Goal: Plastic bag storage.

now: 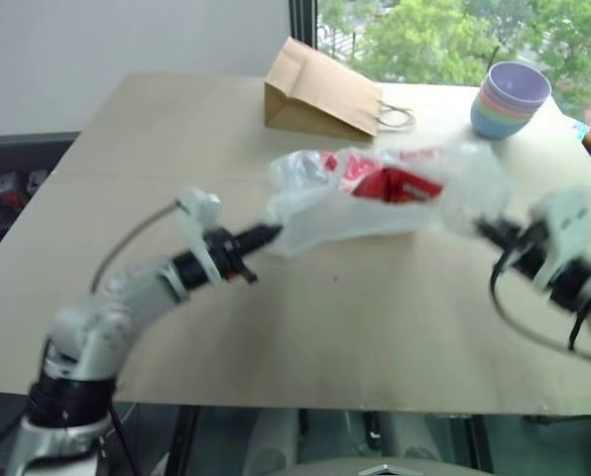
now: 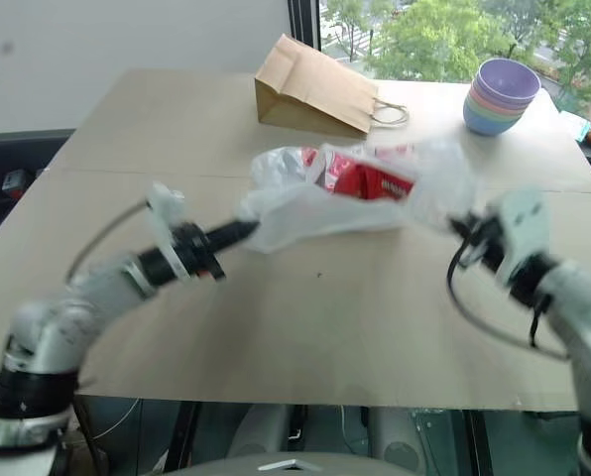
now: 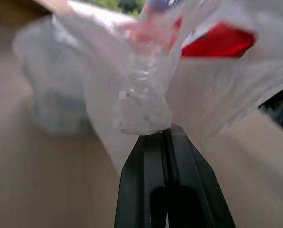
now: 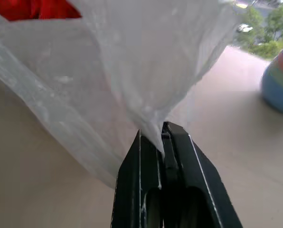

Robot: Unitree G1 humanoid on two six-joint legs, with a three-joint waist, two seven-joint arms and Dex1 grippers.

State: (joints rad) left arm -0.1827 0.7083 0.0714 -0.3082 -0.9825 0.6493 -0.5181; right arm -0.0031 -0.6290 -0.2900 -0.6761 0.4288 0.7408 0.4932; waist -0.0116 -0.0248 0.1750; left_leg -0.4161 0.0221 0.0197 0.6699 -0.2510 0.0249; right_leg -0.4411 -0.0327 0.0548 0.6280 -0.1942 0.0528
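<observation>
The plastic bag (image 1: 375,193) lay stretched across the middle of the tabletop (image 1: 305,327), w/ a red patch w/ white marks showing through its film near the centre. Left claw (image 1: 268,234) was pinched tight on a bunched bit of the bag's left end; right claw (image 2: 458,229) was pinched on its right end, fingers nearly together. Behind it, a brown paper bag (image 1: 320,94) w/ handles lay on its side at the far edge, contents not visible. A stack of pastel bowls (image 1: 511,99) stood at the far right; what was in the top bowl couldn't be told.
</observation>
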